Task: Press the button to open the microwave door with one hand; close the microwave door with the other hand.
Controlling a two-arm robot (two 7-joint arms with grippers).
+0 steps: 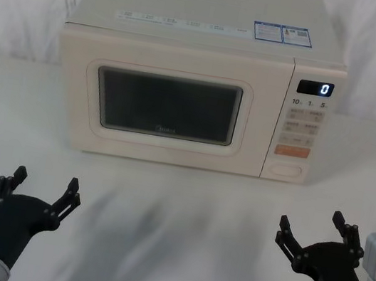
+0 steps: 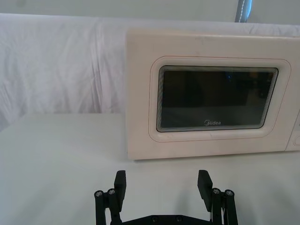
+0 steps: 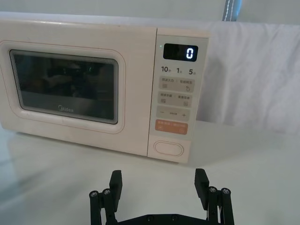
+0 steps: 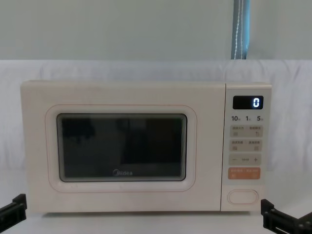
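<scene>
A cream microwave point(image 1: 198, 77) stands on a white-draped surface point(image 1: 175, 218), and everything else can be placed from it. The microwave door point(image 1: 168, 105) takes up the wide part of the microwave's front, to the robot's left of the control panel point(image 1: 305, 124); it is shut flush with the body, with its dark mesh window, thin pink outline and grey "Midea" logo facing the robot. The control panel fills the narrow strip on the right side of the front, with a lit display point(image 1: 316, 88) at the top showing "0". The button point(image 1: 289, 170), a blank cream oval, sits at the very bottom of that panel, just under the orange rectangular key point(image 1: 292, 151). The left pincer point(image 1: 44, 194) hovers over the surface in front of the microwave, on the door's side and well apart from it, its black fingers spread wide and empty. The right pincer point(image 1: 312, 230) hovers in front of the microwave on the control-panel side, roughly in line with the button but well short of it, its fingers likewise spread and holding nothing. White cloth hangs behind the microwave.
</scene>
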